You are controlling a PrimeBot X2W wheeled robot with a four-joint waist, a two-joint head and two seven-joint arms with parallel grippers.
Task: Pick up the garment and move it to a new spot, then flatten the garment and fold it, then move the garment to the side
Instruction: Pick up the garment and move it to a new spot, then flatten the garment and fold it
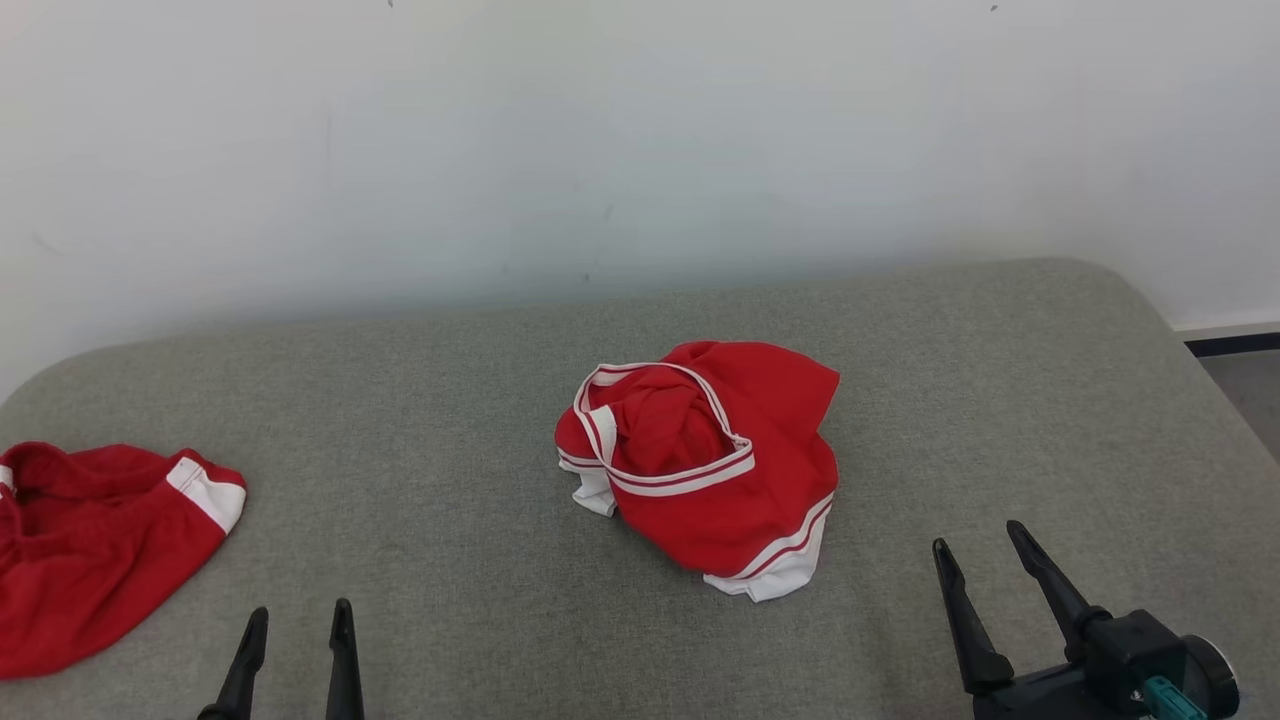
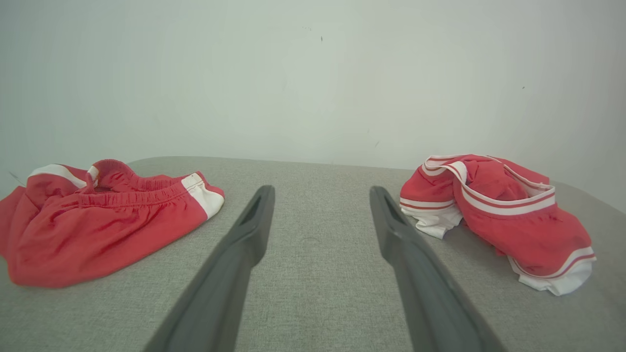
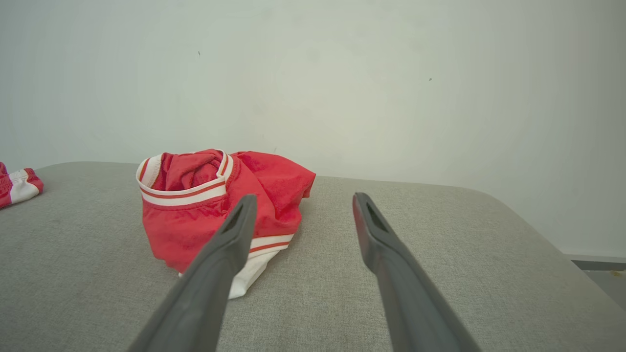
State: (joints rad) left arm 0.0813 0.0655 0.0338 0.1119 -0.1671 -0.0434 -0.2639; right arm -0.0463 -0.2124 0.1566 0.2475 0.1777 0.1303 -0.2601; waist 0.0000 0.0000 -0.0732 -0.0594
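Note:
A crumpled red garment (image 1: 715, 465) with white and red striped trim lies bunched in the middle of the grey padded table (image 1: 450, 420). It appears at the right of the left wrist view (image 2: 503, 215) and left of centre in the right wrist view (image 3: 210, 205). My left gripper (image 1: 297, 618) stands open at the lower left, near the table's front edge and well apart from the garment, fingers spread over bare cloth (image 2: 320, 193). At the lower right my right gripper (image 1: 978, 538) is open too, a short way right of the garment, nothing between its fingers (image 3: 304, 200).
A second red garment with a white band (image 1: 95, 545) lies at the table's left edge, also seen in the left wrist view (image 2: 102, 220). A white wall (image 1: 640, 140) rises behind the table. The table's right edge drops to dark floor (image 1: 1245, 385).

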